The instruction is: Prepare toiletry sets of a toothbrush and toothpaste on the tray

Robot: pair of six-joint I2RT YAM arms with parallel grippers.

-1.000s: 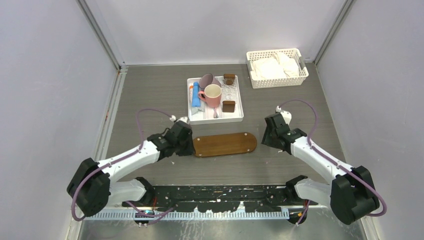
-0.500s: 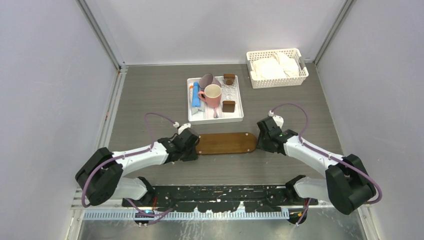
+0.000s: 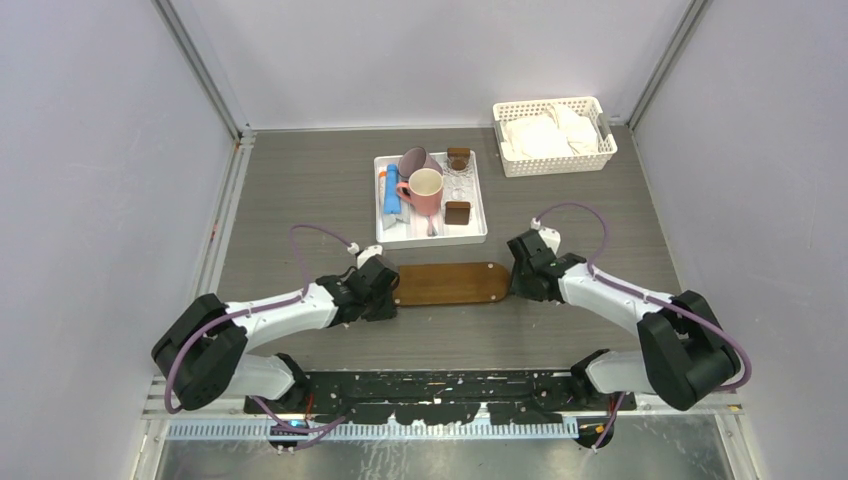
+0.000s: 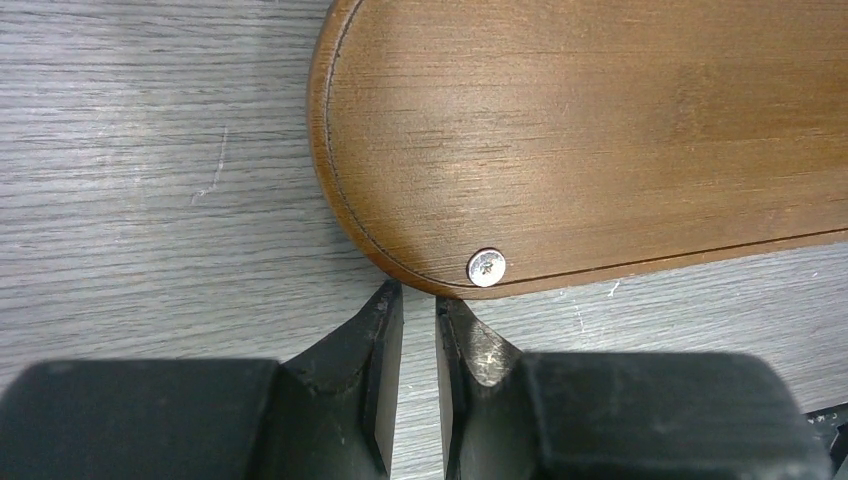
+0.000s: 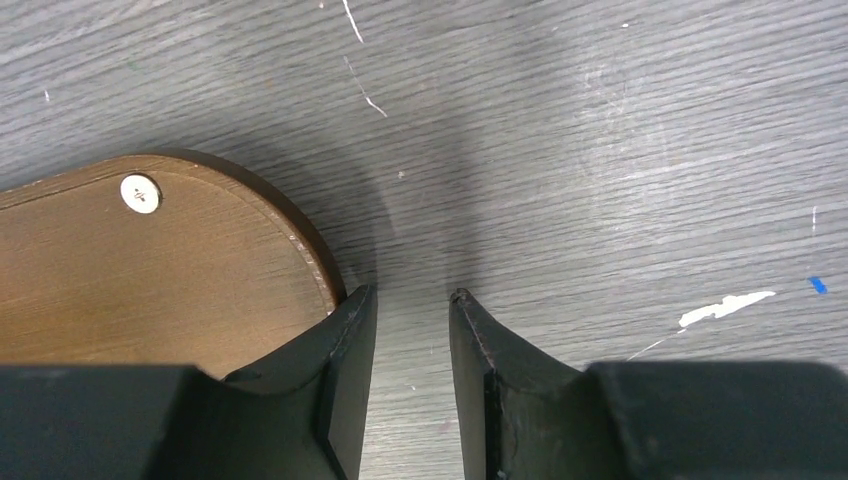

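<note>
**Oval tray flanked by both grippers**

We see the tray [image 3: 450, 283] as a flat oval board of brown wood. Its grain runs lengthwise, and a silver screw [image 4: 486, 267] sits near the rim at each rounded end. It lies mid-desk [image 3: 300, 200], nearer the near edge than the far one.

Open desk lies to its left, to its right and on its near side. On the far side a strip of desk separates it from the white tray [image 3: 430, 241], which holds a blue tube [image 3: 392, 198] and a mug [image 3: 425, 190]. A basket [image 3: 555, 165] stands at the far right corner.

The tray's long axis runs left to right, about parallel to the near edge. The left gripper [image 4: 418, 300] is at its left end, jaws a narrow slit apart with only desk between them. The right gripper [image 5: 412, 295] is at the right end, jaws somewhat wider and holding nothing. One of its fingers is right at the rim; we cannot tell whether it touches.
</note>
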